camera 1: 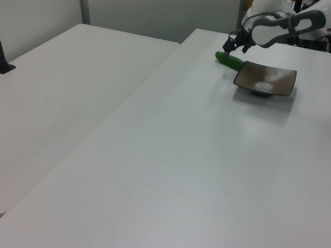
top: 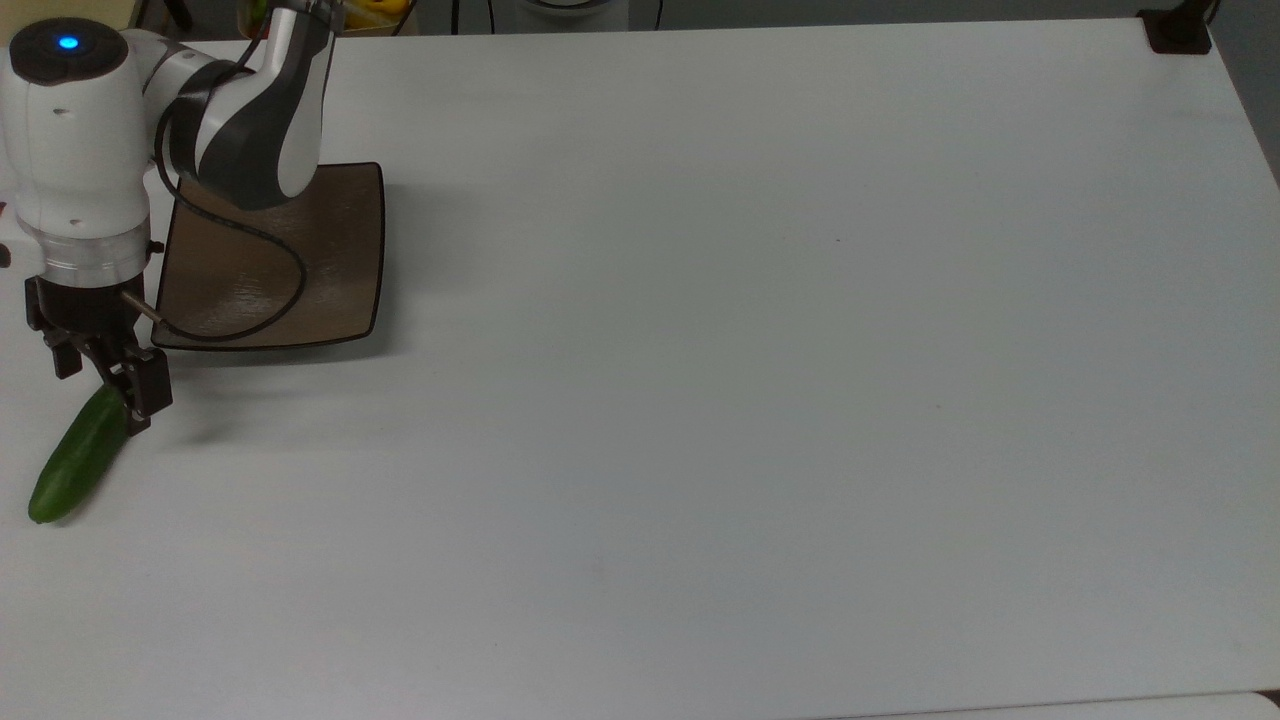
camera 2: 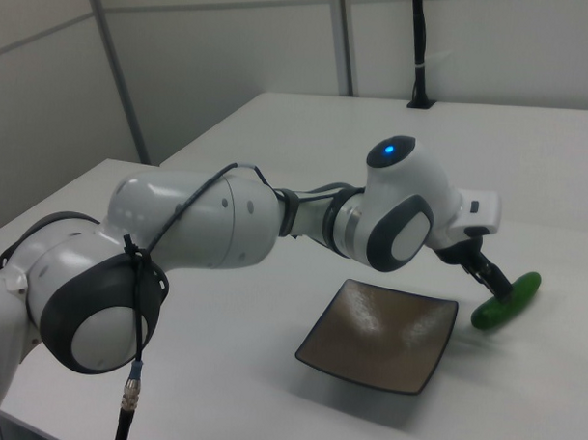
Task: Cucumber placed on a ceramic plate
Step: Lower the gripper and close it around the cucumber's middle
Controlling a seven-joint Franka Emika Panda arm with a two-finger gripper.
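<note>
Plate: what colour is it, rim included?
Glossy tan-brown plate with a thin dark rim, clearest in the top view.

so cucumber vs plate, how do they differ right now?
Colour: the cucumber is dark green, the plate glossy tan-brown with a dark rim. Shape: the cucumber is long and rounded, the plate square and shallow. State: the open gripper is over the cucumber's end; the plate holds nothing. Both rest on the white table, apart.
</note>
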